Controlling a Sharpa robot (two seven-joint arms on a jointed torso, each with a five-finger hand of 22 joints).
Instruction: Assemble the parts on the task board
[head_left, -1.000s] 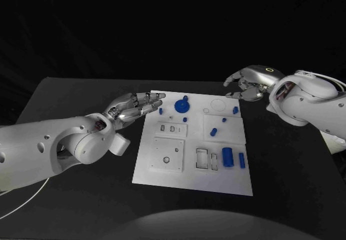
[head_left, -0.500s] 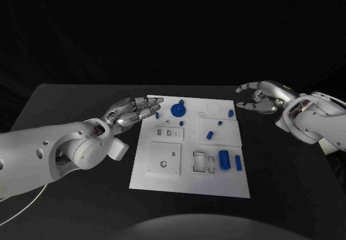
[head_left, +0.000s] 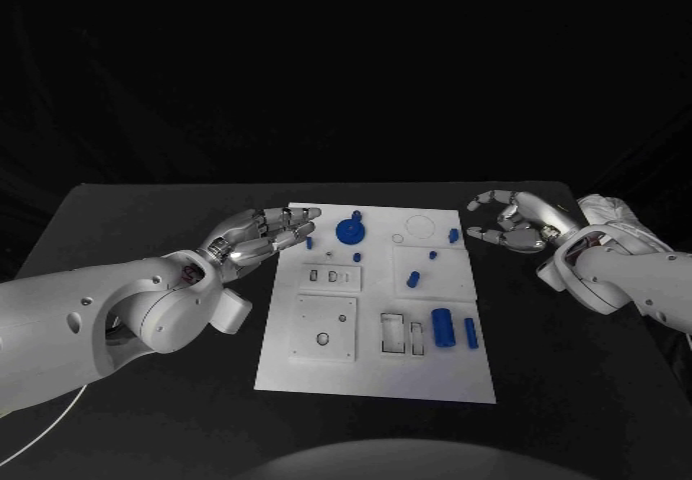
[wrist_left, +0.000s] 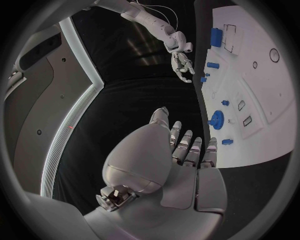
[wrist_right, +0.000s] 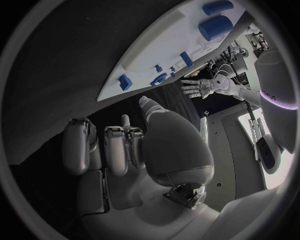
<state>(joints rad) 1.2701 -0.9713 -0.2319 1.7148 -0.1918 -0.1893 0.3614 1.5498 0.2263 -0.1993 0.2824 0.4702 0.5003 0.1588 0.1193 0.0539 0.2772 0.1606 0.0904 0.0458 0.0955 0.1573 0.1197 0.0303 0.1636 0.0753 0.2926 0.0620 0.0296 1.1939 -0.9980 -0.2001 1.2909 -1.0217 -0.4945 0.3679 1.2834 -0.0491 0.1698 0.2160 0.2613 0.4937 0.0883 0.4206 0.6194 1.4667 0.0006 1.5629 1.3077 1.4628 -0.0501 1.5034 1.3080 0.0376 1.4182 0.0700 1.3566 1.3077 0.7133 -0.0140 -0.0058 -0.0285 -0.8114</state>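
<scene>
Right robot hand (head_left: 513, 222) lowered beside white task board (head_left: 374, 350), blue parts (head_left: 443, 327) scattered, both robot hands empty, fingers apart

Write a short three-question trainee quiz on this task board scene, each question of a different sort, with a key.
1. True or false: the left hand holds a blue part.
2. Which piece lies nearest the left hand's fingertips? A) the round blue gear-like disc B) the large blue cylinder C) the slim blue bar
3. Fill in: the right hand hovers beside the flat white task board, with its fingers ____.

Key: 1 false; 2 A; 3 apart, holding nothing.
</scene>
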